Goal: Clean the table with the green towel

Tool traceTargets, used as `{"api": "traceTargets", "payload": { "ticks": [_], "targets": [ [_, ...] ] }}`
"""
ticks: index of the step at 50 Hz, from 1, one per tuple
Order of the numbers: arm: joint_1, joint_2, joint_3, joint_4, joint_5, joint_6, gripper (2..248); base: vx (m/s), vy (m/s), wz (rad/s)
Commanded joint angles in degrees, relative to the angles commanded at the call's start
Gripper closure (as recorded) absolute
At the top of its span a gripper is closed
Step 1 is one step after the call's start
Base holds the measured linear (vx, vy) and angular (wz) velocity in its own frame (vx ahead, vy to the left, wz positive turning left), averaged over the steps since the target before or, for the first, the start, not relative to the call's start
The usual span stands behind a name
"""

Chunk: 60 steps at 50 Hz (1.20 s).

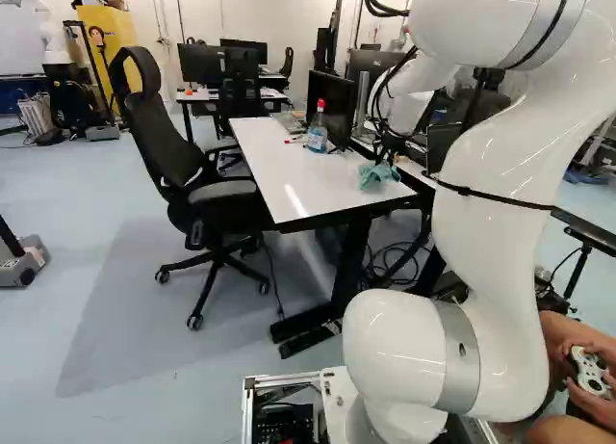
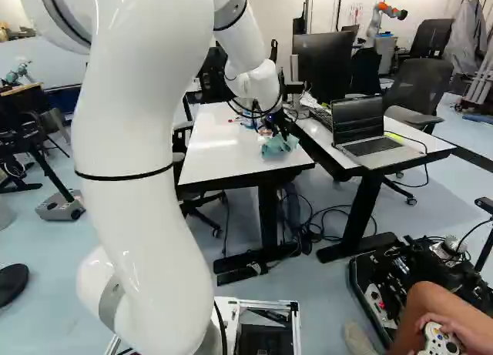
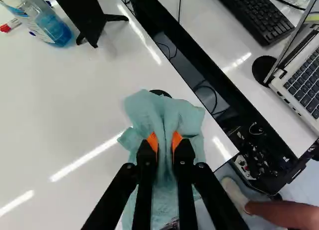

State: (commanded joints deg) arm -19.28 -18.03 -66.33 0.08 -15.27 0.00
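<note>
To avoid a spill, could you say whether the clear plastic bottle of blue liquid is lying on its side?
No, the bottle stands upright on the white table, its red cap uppermost.

Soft, creased, matt cloth in the towel (image 3: 164, 110), between the fingers of the pincer (image 2: 282, 130); under it, a smooth, glossy white tabletop (image 3: 60, 100); ahead and to one side, a shiny, see-through plastic bottle (image 3: 47, 25); ahead on the other side, a matt plastic keyboard (image 3: 256, 13) and a smooth, metal-looking laptop (image 2: 373, 148).
</note>
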Motion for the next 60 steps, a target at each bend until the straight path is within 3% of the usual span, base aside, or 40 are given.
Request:
{"api": "traceTargets", "payload": {
  "ticks": [6,7,11,12,17,18,22,23,27,28,32,33,60],
  "targets": [
    [0.0,0.0,0.0,0.0,0.0,0.0,195,0.000,0.000,0.000],
    [0.0,0.0,0.0,0.0,0.0,0.0,166,0.000,0.000,0.000],
    [0.0,0.0,0.0,0.0,0.0,0.0,166,0.000,0.000,0.000],
    [0.0,0.0,0.0,0.0,0.0,0.0,131,0.000,0.000,0.000],
    [0.0,0.0,0.0,0.0,0.0,0.0,131,0.000,0.000,0.000],
    [0.0,0.0,0.0,0.0,0.0,0.0,95,0.000,0.000,0.000],
    [0.0,0.0,0.0,0.0,0.0,0.0,95,0.000,0.000,0.000],
    [0.0,0.0,0.0,0.0,0.0,0.0,59,0.000,0.000,0.000],
    [0.0,0.0,0.0,0.0,0.0,0.0,59,0.000,0.000,0.000],
    [0.0,0.0,0.0,0.0,0.0,0.0,22,0.000,0.000,0.000],
    [0.0,0.0,0.0,0.0,0.0,0.0,22,0.000,0.000,0.000],
    [0.0,0.0,0.0,0.0,0.0,0.0,3,0.000,0.000,0.000],
    [0.0,0.0,0.0,0.0,0.0,0.0,3,0.000,0.000,0.000]
  ]
}}
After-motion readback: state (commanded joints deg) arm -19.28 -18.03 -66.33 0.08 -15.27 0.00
